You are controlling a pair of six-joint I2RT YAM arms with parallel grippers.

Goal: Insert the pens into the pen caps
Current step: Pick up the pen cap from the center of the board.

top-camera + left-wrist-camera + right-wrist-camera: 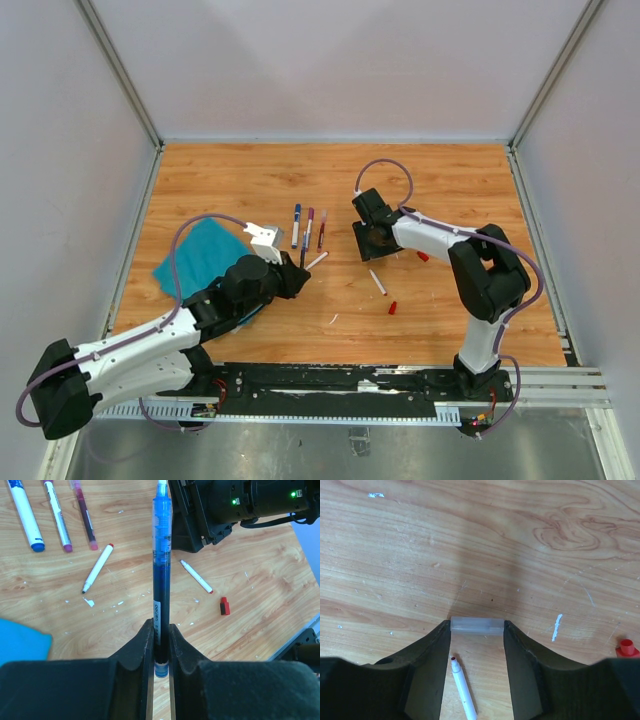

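Note:
My left gripper [160,630] is shut on a blue pen [161,555] that stands up across the jaws, its pale tip at the top. My right gripper [477,626] is low over the table, and a translucent pen cap [476,625] lies crosswise between its fingertips, touching both. A white pen with a red tip [462,692] lies on the wood under that gripper. In the top view the left gripper [298,275] sits left of centre and the right gripper [372,240] right of it. Two white uncapped pens [97,567] [196,576] and a red pen cap [224,606] lie between them.
Three capped pens [296,225] [309,222] [322,228] lie side by side at the back centre. A teal cloth [198,258] is spread at the left. A second red cap [423,256] lies by the right arm. Grey walls enclose the wooden table [250,180].

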